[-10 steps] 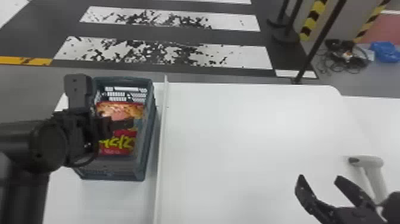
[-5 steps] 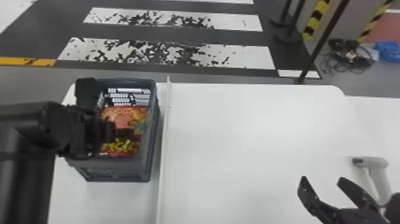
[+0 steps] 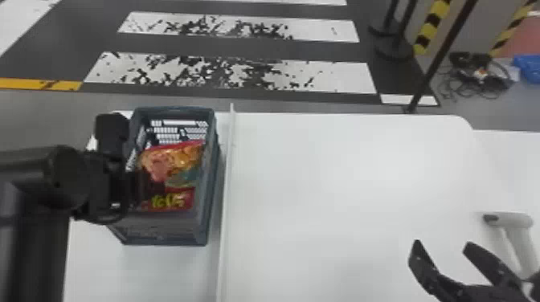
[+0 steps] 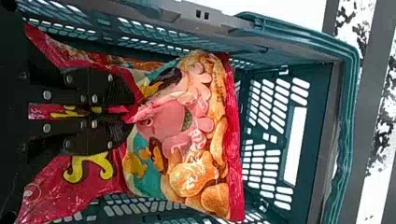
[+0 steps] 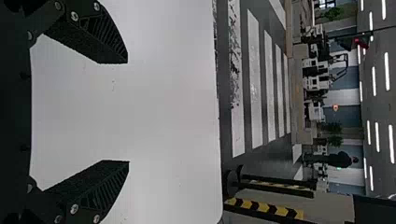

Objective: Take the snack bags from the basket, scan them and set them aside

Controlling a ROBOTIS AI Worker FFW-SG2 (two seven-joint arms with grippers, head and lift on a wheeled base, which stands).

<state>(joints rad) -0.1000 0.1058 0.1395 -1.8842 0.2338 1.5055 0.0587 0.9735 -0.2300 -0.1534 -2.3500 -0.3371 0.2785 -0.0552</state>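
Observation:
In the head view my left gripper [image 3: 154,190] is over the basket [image 3: 211,176], at the red and orange snack bag [image 3: 176,160]. The left wrist view has the left gripper [image 4: 133,109] shut on the pinched middle of the snack bag [image 4: 187,130], inside the green basket [image 4: 322,135]. My right gripper [image 3: 442,245] is parked open at the lower right of the head view; in the right wrist view the right gripper [image 5: 126,112] has nothing between its fingers. The white scanner [image 3: 512,225] lies on the table beyond it, at the right.
A thin white divider [image 3: 227,180] runs along the table [image 3: 321,172] just right of the basket. Black posts [image 3: 436,64] stand past the table's far edge at the right, with cables [image 3: 474,76] on the floor.
The left gripper has shifted slightly, and the snack bag in the basket has moved and changed its tilt. My right gripper keeps the same pose.

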